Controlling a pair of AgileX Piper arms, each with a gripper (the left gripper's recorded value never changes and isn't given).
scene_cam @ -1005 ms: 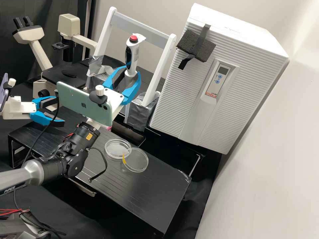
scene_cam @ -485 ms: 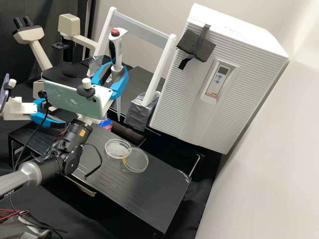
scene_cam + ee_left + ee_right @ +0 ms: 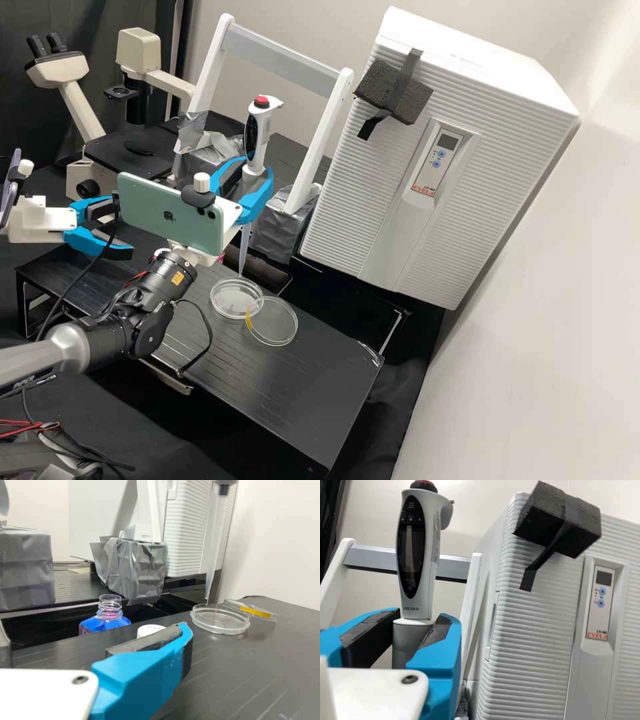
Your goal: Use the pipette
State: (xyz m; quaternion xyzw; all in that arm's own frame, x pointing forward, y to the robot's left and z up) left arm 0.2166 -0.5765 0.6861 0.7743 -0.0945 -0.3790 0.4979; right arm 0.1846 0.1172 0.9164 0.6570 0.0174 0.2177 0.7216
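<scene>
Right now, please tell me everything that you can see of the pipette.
The pipette is a white plastic hand pipette with a red push button on top, a dark strip down its handle and a long clear tip. It stands nearly upright, tip down, clamped at its lower body in the right gripper. The tip's end hangs by the far rim of a clear round dish. I cannot tell whether it touches the dish.

On the black ribbed bench top, a clear round shallow dish and a yellow-striped clear round dish are set edge to edge; a small open bottle of pink liquid is stood nearby.
</scene>
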